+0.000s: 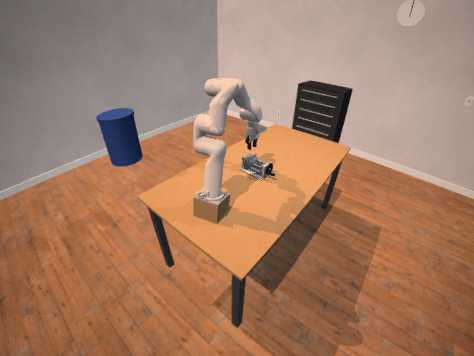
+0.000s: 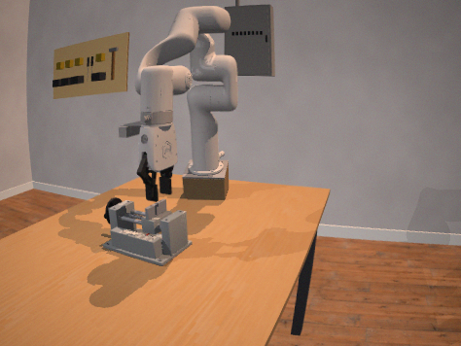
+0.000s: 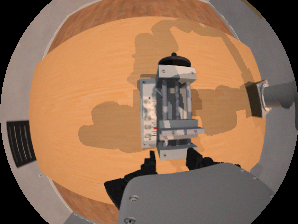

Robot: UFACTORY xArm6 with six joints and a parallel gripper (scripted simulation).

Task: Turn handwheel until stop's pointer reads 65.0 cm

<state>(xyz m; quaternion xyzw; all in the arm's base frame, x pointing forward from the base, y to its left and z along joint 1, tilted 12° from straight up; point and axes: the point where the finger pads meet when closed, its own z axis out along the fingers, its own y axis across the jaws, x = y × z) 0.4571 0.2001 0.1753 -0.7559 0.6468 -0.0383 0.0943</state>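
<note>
A small grey stop fixture (image 2: pixel 146 230) sits on the wooden table; it also shows in the top view (image 1: pixel 257 167) and in the wrist view (image 3: pixel 170 110). Its black handwheel (image 2: pixel 113 204) is at one end, at the top of the fixture in the wrist view (image 3: pixel 174 60). A grey stop block (image 2: pixel 157 210) rides on rods between the end plates. The scale and pointer are too small to read. My gripper (image 2: pixel 156 187) hangs just above the fixture's far side, partly open and empty; its fingers show in the wrist view (image 3: pixel 173 163).
The arm's base stands on a brown block (image 2: pixel 205 184) behind the fixture. A black drawer cabinet (image 1: pixel 321 109) stands beyond the table's far end. A blue barrel (image 1: pixel 119 136) is off to the left.
</note>
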